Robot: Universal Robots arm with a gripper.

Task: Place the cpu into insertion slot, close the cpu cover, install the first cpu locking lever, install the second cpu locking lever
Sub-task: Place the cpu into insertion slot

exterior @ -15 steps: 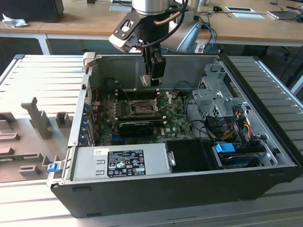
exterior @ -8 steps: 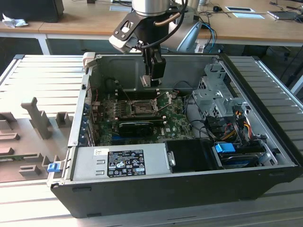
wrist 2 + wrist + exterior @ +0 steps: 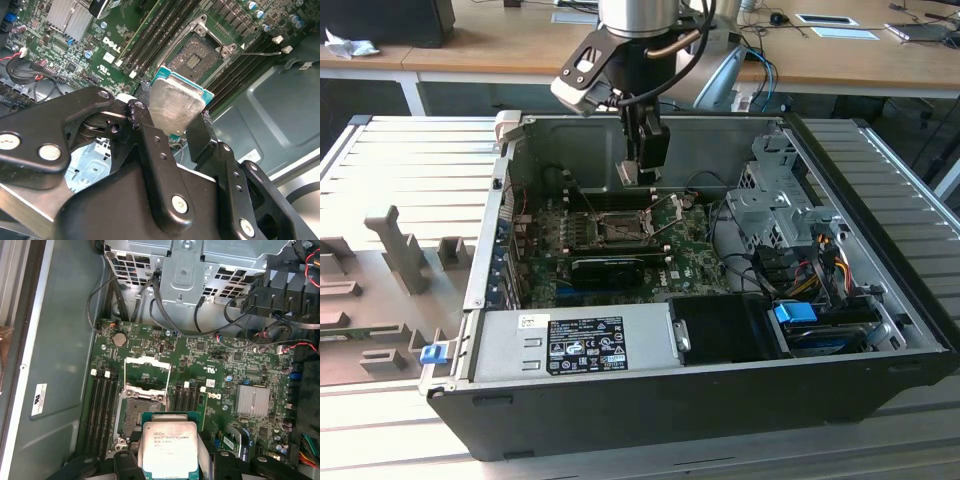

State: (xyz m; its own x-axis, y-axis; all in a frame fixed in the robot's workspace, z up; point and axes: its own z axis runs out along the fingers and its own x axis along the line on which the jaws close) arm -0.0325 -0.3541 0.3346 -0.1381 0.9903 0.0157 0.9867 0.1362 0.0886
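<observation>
Over the middle of the green motherboard [image 3: 692,250], inside the open case [image 3: 620,400] lying on the ribbed tabletop [image 3: 380,170], can see the gripper [image 3: 645,170] hanging well clear of the board. Got the fingers [image 3: 147,120] pinching the cpu [image 3: 175,102] by two opposite edges, held flat, silvery metal top facing the wrist cameras, thin teal rim peeking out around it. Not seated yet, no contact with anything below. Going by the first wrist view, would put the insertion slot [image 3: 139,415] just past the chip's far edge, toward the edge of the board nearest the drive cage [image 3: 190,270], so a touch short of dead-over rather than centred. Looks squared up though, with chip edges running about parallel to the socket's silver frame. Square black socket, dark grainy pin field, nothing sitting in it. Got the cpu cover [image 3: 147,371] flipped up at the hinge end, thin dull metal with the big window cut out, so nothing across the opening. Flanked on both sides by long black memory slots [image 3: 102,407]. Smooth, slick-looking lid and only thin edges to hold, so guessing easy to tilt in that pinch.
</observation>
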